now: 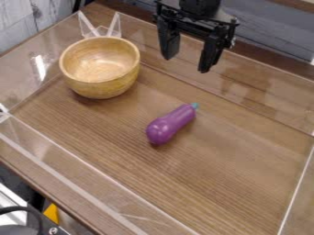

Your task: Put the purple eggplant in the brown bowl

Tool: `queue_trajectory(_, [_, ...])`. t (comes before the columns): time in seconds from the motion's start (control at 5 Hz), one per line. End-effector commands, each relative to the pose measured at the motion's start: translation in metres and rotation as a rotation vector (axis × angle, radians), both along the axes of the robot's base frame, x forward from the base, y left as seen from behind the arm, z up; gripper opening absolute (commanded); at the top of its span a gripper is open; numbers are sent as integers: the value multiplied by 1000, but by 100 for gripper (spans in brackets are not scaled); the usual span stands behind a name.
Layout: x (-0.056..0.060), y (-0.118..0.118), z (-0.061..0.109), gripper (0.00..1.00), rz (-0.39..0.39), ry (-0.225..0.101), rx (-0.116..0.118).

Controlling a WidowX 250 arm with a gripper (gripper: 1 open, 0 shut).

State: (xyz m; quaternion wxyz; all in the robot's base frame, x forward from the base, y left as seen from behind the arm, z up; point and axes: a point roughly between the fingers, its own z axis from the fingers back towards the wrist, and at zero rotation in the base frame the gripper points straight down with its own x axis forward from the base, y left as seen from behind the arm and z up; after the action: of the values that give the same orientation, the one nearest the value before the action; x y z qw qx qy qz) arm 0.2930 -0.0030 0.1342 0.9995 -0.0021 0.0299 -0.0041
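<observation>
The purple eggplant [171, 124] lies on the wooden table near the middle, fat end toward the front, pale stem tip pointing back right. The brown bowl [101, 66] stands at the back left, upright and with nothing inside. My gripper [186, 50] hangs above the back of the table, pointing down, its black fingers [164, 41] spread apart with nothing between them. It is behind and above the eggplant and to the right of the bowl, touching neither.
Clear plastic walls [73, 197] ring the wooden tabletop [233, 156], with a low transparent edge along the front and left sides. A white clip-like piece [98, 26] stands behind the bowl.
</observation>
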Motion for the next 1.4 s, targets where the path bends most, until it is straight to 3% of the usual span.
queue_trajectory(0.0, [-5,0,-7,100,-3,16,-7])
queue_trajectory(0.2, [-20,8,-22,100,1,23,-24])
queue_trajectory(0.4, [-28,15,-32,100,-11,5,-25])
queue_trajectory(1.2, [-35,17,-57,100,-37,-35,-26])
